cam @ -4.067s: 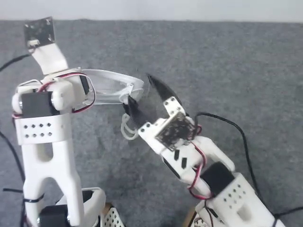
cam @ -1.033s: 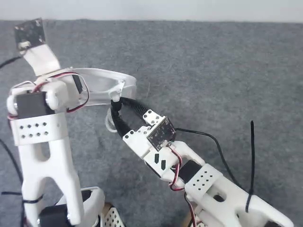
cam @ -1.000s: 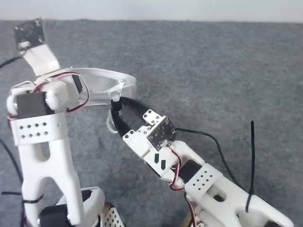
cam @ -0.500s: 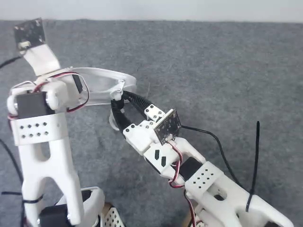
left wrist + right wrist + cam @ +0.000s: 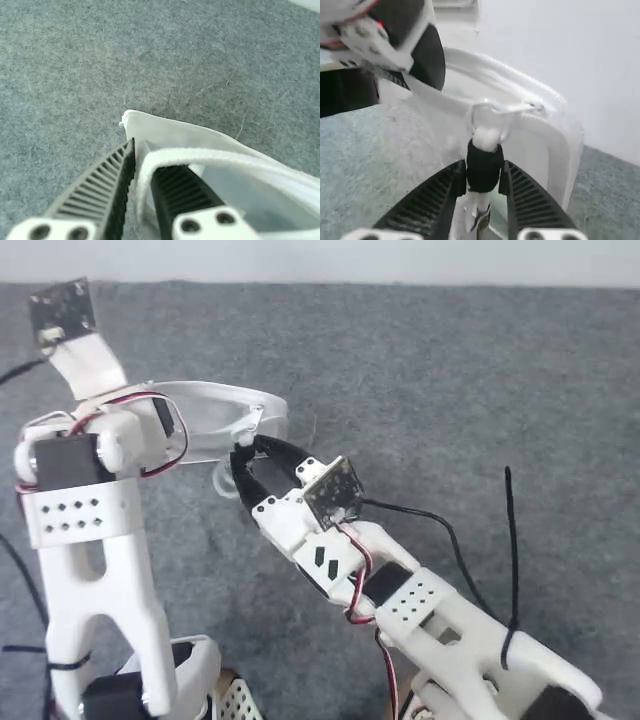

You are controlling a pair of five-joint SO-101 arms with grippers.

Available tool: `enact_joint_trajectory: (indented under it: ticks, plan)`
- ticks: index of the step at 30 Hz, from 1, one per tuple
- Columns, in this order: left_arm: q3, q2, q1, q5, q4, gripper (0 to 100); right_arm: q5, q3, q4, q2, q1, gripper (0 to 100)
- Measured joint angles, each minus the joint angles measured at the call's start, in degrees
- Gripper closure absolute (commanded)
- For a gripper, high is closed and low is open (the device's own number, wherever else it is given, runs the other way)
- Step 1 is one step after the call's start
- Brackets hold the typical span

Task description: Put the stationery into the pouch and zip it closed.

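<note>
A clear pouch (image 5: 215, 420) with a white zip band is held up over the left of the grey mat. My left gripper (image 5: 141, 160) is shut on the pouch's rim (image 5: 200, 157) near one corner; in the high view the left arm (image 5: 90, 500) stands over that end. My right gripper (image 5: 243, 450) is at the pouch's other end. It is shut on the black zip pull (image 5: 482, 177), which hangs below a white bead (image 5: 485, 137). I cannot make out what is inside the pouch (image 5: 535, 125).
The grey mat (image 5: 480, 370) stretches open to the right and far side. Black cables (image 5: 510, 530) loop off the right arm near the front right. A pale wall runs along the mat's far edge.
Four seconds ago the right gripper stood open beside the pouch's end; now it is shut on the zip pull. Over the last second its wrist has turned and the arm has shifted slightly left.
</note>
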Motion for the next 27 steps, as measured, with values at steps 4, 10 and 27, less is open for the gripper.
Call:
enact_joint_trajectory:
  ticks: [4, 10, 27]
  plan:
    - [0.0, 0.0, 0.0, 0.0, 0.0, 99, 0.0, 0.0, -1.6, 0.1, 0.0, 89.8]
    - [0.0, 0.0, 0.0, 0.0, 0.0, 99, 0.0, 0.0, -1.7, 0.1, 0.9, 98.3]
    - [0.0, 0.0, 0.0, 0.0, 0.0, 78, 9.6, 1.8, 30.9, -23.3, -1.8, 99.3]
